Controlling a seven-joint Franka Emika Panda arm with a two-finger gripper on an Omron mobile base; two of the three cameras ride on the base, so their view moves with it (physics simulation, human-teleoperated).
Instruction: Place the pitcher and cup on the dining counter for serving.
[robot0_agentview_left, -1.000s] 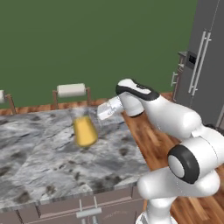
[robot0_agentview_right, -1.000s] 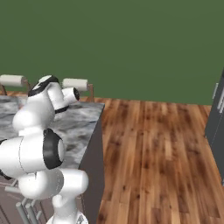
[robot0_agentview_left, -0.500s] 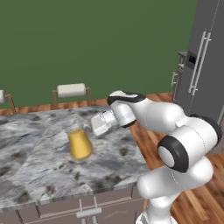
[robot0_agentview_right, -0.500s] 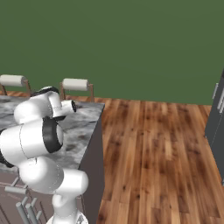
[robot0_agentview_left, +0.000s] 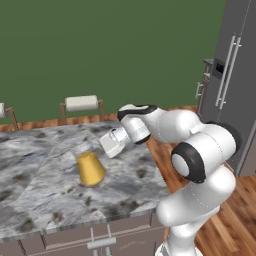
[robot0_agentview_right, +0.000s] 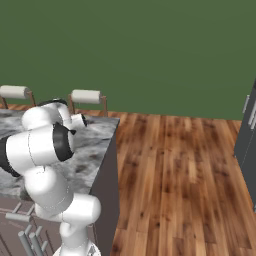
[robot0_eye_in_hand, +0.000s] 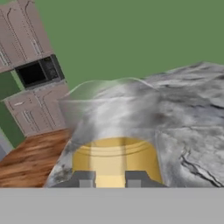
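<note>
Pitcher: one pitcher (robot0_agentview_left: 90, 169) sits on the stone worktop (robot0_agentview_left: 35, 175), close to the front edge and near the middle. It is see-through glass. The bottom part looks yellow-orange, like juice. In the hand view the pitcher (robot0_eye_in_hand: 114, 144) is big and right in front of the two dark finger tips.
Writing: no words or labels can be read on anything.
Claw: one claw (robot0_agentview_left: 106, 145) hangs just above and beside the top of the pitcher, on its right. In the hand view the claw (robot0_eye_in_hand: 109, 179) has a small gap between its two tips, and the yellow part shows through the gap. The claw is pinching the glass.
Arm: one white arm (robot0_agentview_left: 195, 160) with dark joints bends over the right end of the worktop. From the other side the arm (robot0_agentview_right: 42, 147) stands in front of the worktop.
Worktop: grey and white marble on top, with silver handles (robot0_agentview_left: 100, 242) on the front below.
Stools: two stools with pale seats stand behind the worktop; one is (robot0_agentview_right: 86, 97) and the other is (robot0_agentview_right: 14, 92).
Floor: brown wood planks (robot0_agentview_right: 180, 185) run off to the right.
Fridge: one tall grey fridge (robot0_agentview_left: 235, 70) with long handles stands far right.
Wall: a plain dark green wall (robot0_agentview_right: 150, 50) is at the back.
</note>
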